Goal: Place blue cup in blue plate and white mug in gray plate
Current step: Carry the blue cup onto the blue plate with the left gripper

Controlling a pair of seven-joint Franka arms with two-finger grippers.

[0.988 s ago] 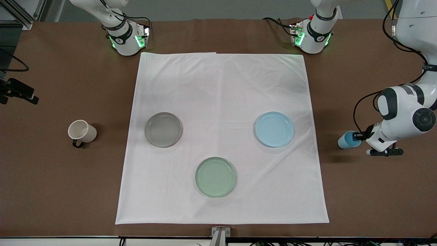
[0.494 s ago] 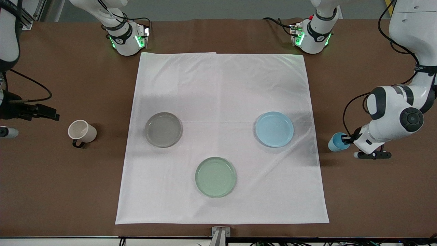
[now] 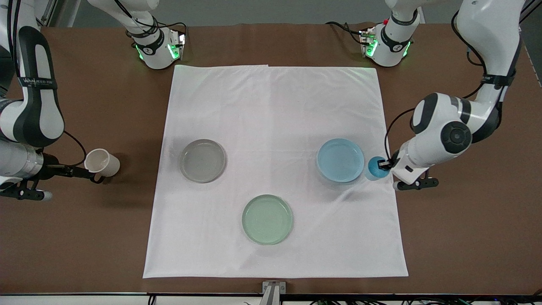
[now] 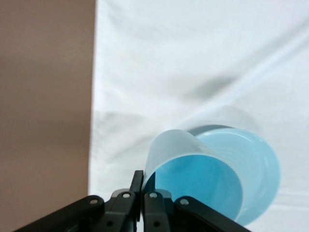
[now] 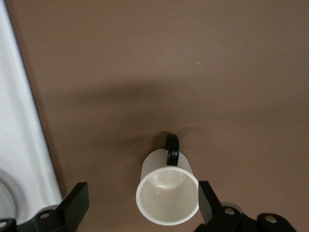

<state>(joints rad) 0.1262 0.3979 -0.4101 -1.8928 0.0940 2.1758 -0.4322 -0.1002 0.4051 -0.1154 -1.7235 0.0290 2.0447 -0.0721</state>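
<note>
A brown table [image 3: 465, 237] was seen, with a white cloth [image 3: 275, 106] spread over its middle. The blue cup [image 3: 375, 168] was held in the air, just beside the rim of the blue plate [image 3: 340, 160], on the side toward the left arm's end of the table. The left gripper [image 3: 385, 163] was closed on the cup's wall near the rim, one finger inside and one outside, as the left wrist view showed [image 4: 140, 193]; the cup [image 4: 193, 179] was seen over the edge of the plate [image 4: 260, 169].

The white mug [image 3: 101, 162] stood on the bare table toward the right arm's end, well apart from the gray plate [image 3: 202, 160]. The right gripper [image 3: 82, 171] was still well above the mug, its fingers fully spread and holding nothing; in the right wrist view the mug [image 5: 167, 193] lay between the fingers [image 5: 72, 205].

The thin pinch on the cup could probably slip or tilt the cup, so that it would fall on the plate's rim. The mug's black handle [image 5: 172, 149] could be pushed and the mug turned if the fingers closed off-centre.

All three plates, also the pale green plate [image 3: 267, 219], were empty, and both the cup and the mug appeared empty too.
</note>
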